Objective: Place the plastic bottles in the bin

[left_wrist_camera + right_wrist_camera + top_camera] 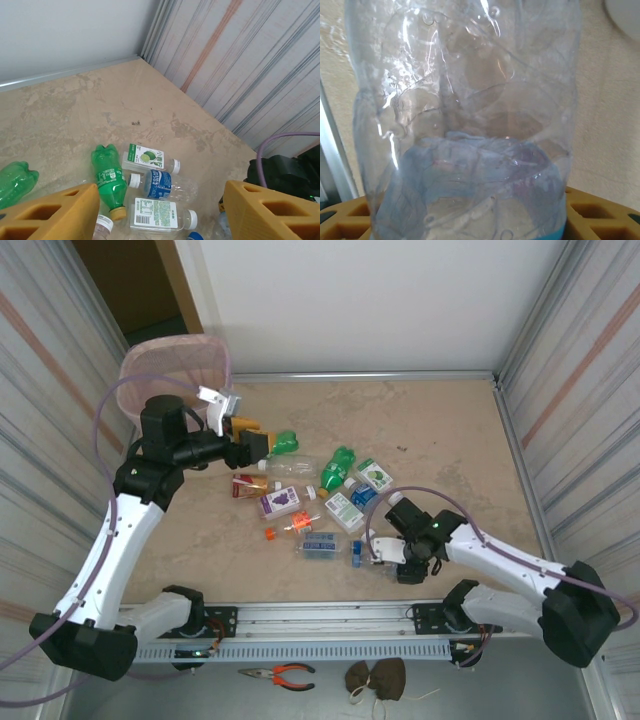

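Bottles (300, 495) mostly outside bin (175, 360); left gripper (160, 210) gapes empty, right gripper (470, 217) straddles clear bottle (465, 100), clamped or not, unclear.

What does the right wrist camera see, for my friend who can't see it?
A crumpled clear plastic bottle with a blue label sits close, between the two tan fingers of the right gripper. Beige table shows behind it.
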Controlling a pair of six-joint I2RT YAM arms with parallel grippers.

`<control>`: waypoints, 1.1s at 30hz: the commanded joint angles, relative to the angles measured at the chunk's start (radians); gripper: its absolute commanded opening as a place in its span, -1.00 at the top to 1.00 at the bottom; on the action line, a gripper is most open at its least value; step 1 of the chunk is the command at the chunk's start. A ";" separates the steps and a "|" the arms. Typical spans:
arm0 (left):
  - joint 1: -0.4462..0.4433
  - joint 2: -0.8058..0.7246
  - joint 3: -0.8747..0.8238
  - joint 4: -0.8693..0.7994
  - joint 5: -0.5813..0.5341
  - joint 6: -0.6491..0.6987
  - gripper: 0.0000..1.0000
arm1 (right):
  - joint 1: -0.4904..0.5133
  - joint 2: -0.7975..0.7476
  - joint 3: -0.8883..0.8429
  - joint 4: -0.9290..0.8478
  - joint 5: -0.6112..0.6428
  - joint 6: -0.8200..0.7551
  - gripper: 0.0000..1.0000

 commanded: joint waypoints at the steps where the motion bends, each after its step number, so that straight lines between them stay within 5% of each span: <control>1: -0.004 -0.027 0.030 0.043 -0.016 -0.029 -0.32 | 0.000 -0.097 0.054 -0.065 -0.025 0.032 -0.14; 10: -0.051 -0.041 -0.006 0.158 -0.040 -0.080 -0.33 | -0.018 -0.204 0.166 0.042 -0.124 0.267 -0.17; 26: -0.189 0.004 -0.023 0.382 0.011 -0.116 -0.47 | -0.018 0.008 0.393 0.577 -0.195 0.917 -0.22; 33: -0.235 0.073 0.045 0.398 0.025 -0.152 -0.53 | 0.023 0.069 0.420 0.838 -0.216 0.929 -0.19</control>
